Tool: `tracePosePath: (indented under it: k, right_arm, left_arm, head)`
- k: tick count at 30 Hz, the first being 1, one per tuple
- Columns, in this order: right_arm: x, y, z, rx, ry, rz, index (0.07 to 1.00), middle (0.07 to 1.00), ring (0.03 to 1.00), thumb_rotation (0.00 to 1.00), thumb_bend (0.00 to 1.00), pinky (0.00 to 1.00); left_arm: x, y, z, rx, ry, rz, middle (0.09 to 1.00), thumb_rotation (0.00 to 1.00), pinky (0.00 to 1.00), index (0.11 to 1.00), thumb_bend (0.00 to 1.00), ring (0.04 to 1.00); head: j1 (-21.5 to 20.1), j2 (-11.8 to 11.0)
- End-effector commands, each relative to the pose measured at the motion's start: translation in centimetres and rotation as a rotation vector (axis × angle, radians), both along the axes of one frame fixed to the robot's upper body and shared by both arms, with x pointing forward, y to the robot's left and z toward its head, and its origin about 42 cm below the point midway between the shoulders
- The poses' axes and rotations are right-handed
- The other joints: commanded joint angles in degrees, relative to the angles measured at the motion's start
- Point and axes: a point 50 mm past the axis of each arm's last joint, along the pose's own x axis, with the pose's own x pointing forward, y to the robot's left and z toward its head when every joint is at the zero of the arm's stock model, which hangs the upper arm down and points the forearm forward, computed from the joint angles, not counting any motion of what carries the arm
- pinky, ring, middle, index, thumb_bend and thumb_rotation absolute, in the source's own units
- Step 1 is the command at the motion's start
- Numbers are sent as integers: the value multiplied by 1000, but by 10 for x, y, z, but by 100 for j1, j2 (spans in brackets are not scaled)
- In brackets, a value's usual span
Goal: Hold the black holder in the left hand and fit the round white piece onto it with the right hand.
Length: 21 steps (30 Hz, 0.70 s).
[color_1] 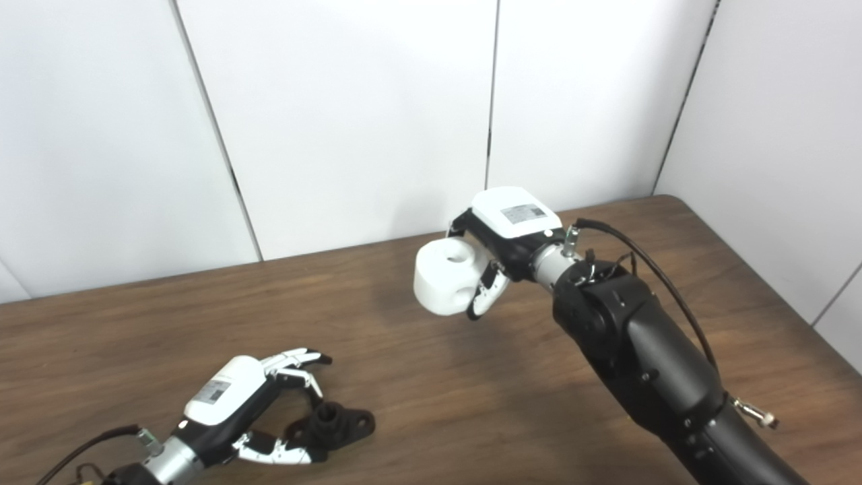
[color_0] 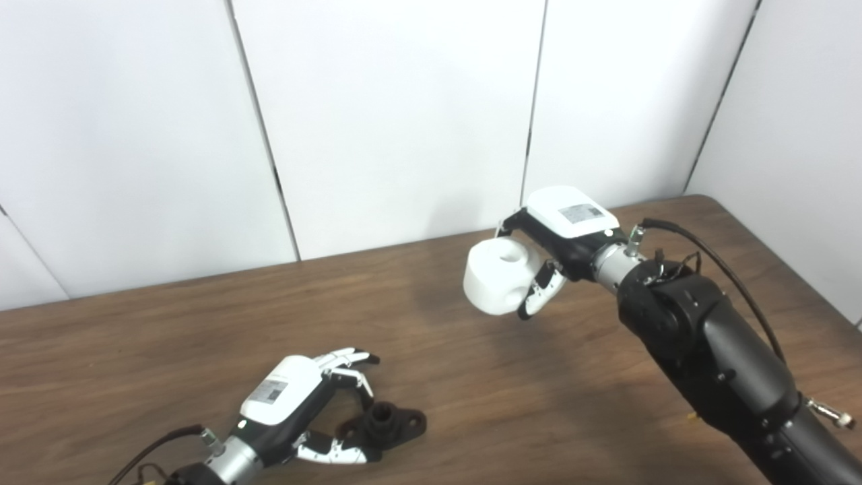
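- My left hand [color_0: 286, 404] lies low over the wooden table [color_0: 168, 337], at the near left of the scene, with its white back turned up and its arm coming in from the bottom edge.
- Its fingers [color_0: 347, 357] are spread and curved, reaching out toward the right, and the thumb lies along the table below them.
- The black holder [color_0: 385, 424] sits on the table just at the tips of that hand, in the gap between the fingers above and the thumb below. Its short round stub points up from a flat base with a hole at the right end.
- I cannot tell for sure whether the thumb touches the near end of the base, or whether the hand is holding the holder.
- Farther right and well apart from the holder, the round white piece [color_0: 498, 277] is held up clear of the table. It is a stubby cylinder with a hole in its top face and another in its side.
- My right hand [color_0: 562, 236] grips that piece from its right side, fingers closed around it, with the wrist and dark forearm running down to the bottom right corner.
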Motion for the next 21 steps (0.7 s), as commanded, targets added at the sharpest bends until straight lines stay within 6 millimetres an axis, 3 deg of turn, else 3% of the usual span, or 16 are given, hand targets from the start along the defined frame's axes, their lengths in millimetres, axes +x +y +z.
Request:
tracePosePath:
  k: [1,15,21]
  right_arm:
    - [-7,11,17,-4,-80,74,482,730,799,144,522,731]
    - [-27,32,-7,133,-74,221,482,729,804,142,520,715]
    - [-27,47,-15,130,-42,277,482,731,802,140,521,714]
  left_arm:
    - [-11,8,-43,188,154,44,877,64,805,488,524,909]
    - [-6,-16,-45,191,159,60,890,65,825,486,524,918]
    - [-5,-22,-46,180,154,61,893,68,811,485,524,918]
  head:
    - [82,29]
    - [947,214]
    - [1100,266]
